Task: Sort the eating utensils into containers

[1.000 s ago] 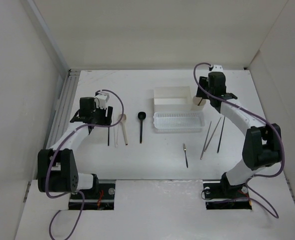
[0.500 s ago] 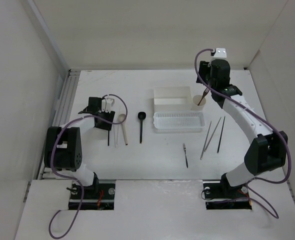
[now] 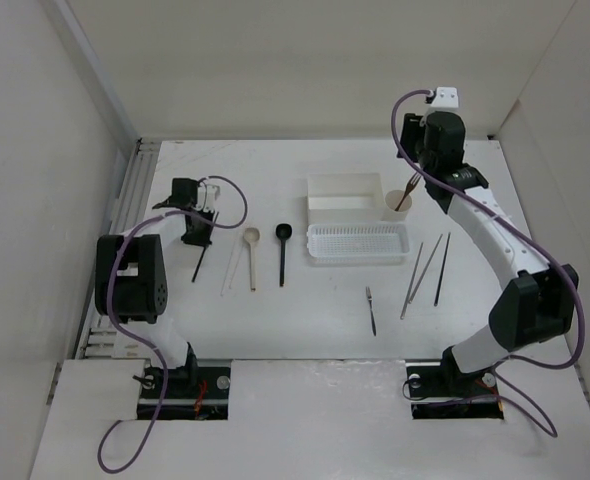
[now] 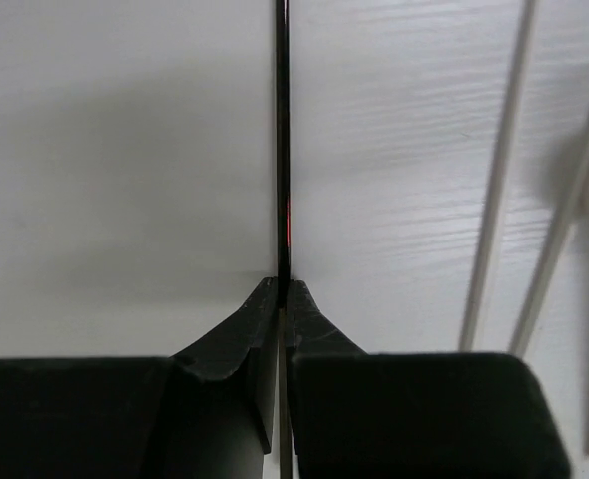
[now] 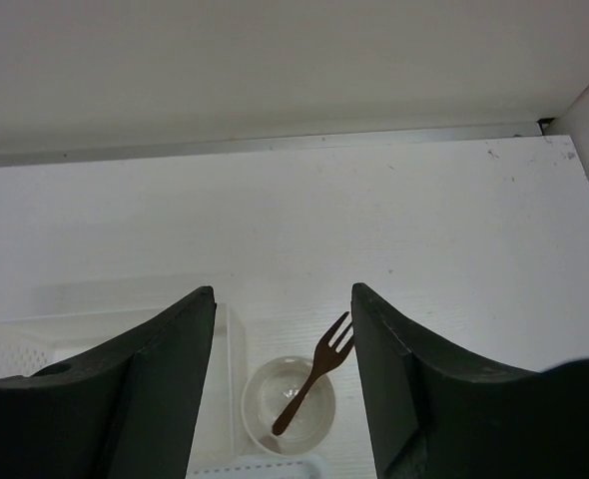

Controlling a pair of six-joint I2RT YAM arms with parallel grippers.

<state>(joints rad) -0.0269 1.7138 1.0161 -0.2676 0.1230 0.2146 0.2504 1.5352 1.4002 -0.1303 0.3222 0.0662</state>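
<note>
My left gripper point(image 3: 201, 232) is shut on the middle of a thin black stick point(image 3: 198, 265), which runs straight out from the pinched fingertips point(image 4: 283, 150) over the table. Two pale sticks point(image 4: 499, 180) lie just right of it, beside a beige spoon point(image 3: 251, 240) and a black spoon point(image 3: 282, 233). My right gripper point(image 3: 416, 172) hangs open above the small round cup point(image 5: 251, 399), where a brown fork point(image 5: 319, 369) stands leaning. The white box point(image 3: 345, 190) and perforated basket point(image 3: 358, 243) sit left of and in front of the cup.
Three thin sticks point(image 3: 427, 268) lie slanted at the right of the basket. A small dark fork point(image 3: 372, 310) lies nearer the front. White walls close in the table on the left, back and right, with a ridged rail point(image 3: 125, 215) along the left edge.
My left gripper has shut on the black stick and swung it, so its far end now points lower left. The right gripper rose away from the cup, leaving the fork inside.
</note>
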